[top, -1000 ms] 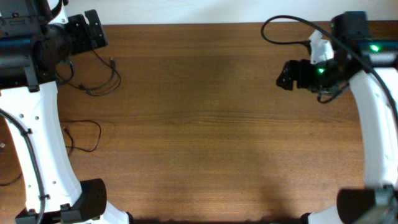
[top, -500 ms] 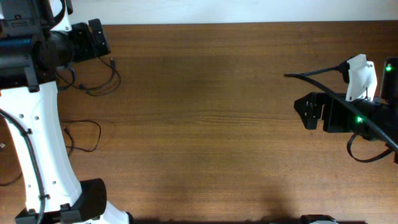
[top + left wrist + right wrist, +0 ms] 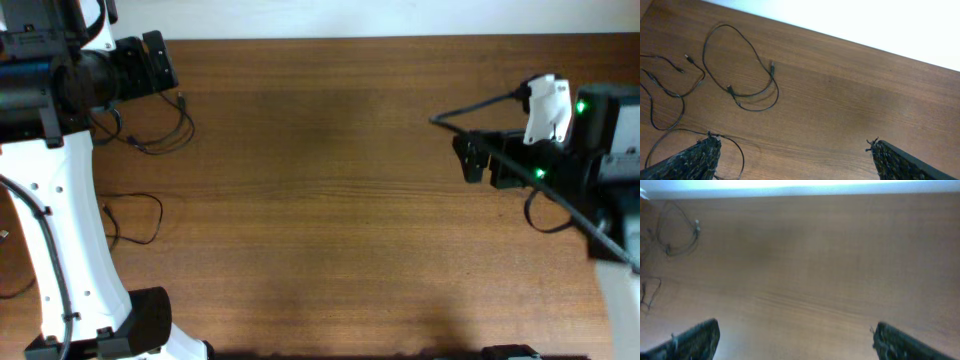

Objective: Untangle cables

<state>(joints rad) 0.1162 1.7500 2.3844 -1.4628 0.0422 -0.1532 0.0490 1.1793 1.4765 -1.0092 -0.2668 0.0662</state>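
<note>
Thin black cables lie in loose loops at the table's left end. In the overhead view one loop [image 3: 186,134] lies just below my left gripper [image 3: 168,62], and another [image 3: 159,215] lies lower, beside the left arm. The left wrist view shows a wide loop with small plugs [image 3: 772,67], a second cable [image 3: 682,97] left of it, and a third arc [image 3: 740,150] by the left finger. My left gripper [image 3: 792,142] is open and empty above the table. My right gripper [image 3: 463,160] is open and empty, far from the cables, which show small at the far left in its view [image 3: 677,247].
The wooden table [image 3: 330,200] has a white wall strip along its back edge. The white left arm [image 3: 70,220] stands over the left edge. The right arm's thick black cable [image 3: 480,105] arcs above the right gripper [image 3: 796,326].
The right arm swung toward the front right, then came back left and a little up. The left gripper shifted slightly, then stayed still. The cables have not moved.
</note>
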